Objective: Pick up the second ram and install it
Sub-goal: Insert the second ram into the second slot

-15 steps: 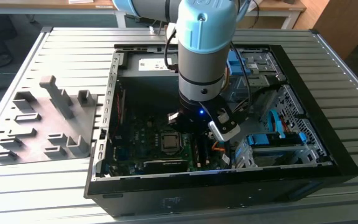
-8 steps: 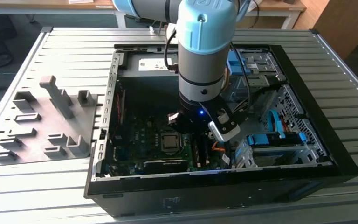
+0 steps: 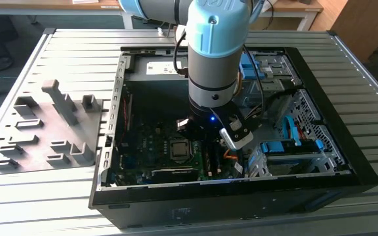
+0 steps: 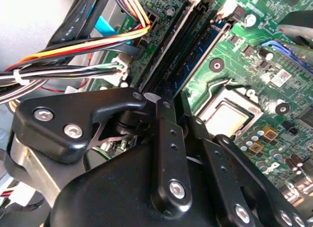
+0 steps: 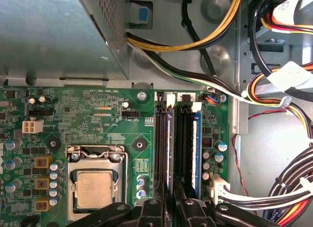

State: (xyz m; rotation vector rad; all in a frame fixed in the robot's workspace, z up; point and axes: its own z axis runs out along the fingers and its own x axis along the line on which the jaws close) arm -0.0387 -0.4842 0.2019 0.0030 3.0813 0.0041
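Note:
The second ram (image 4: pixel 167 51) is a long dark stick standing on edge in a memory slot of the green motherboard (image 5: pixel 88 114), beside a blue slot (image 4: pixel 198 56). In the first wrist view it runs edge-on as the second ram (image 5: pixel 170 148) between the white slot clips. My gripper (image 4: pixel 173 109) has its black fingers (image 4: pixel 164 139) part open around the near end of the stick. In the first wrist view the gripper (image 5: pixel 172 207) sits over the slots. In the exterior view the arm reaches down into the open computer case (image 3: pixel 120 98), to the right of the processor socket (image 3: pixel 177 147).
Bundles of orange, yellow, black and white cables (image 5: pixel 274 188) hang close beside the slots. The processor socket (image 5: pixel 95 188) lies on the other side. A metal power supply box (image 5: pixel 54 36) is beyond the board. Gray holder blocks (image 3: pixel 51 132) stand outside the case at the exterior view's left.

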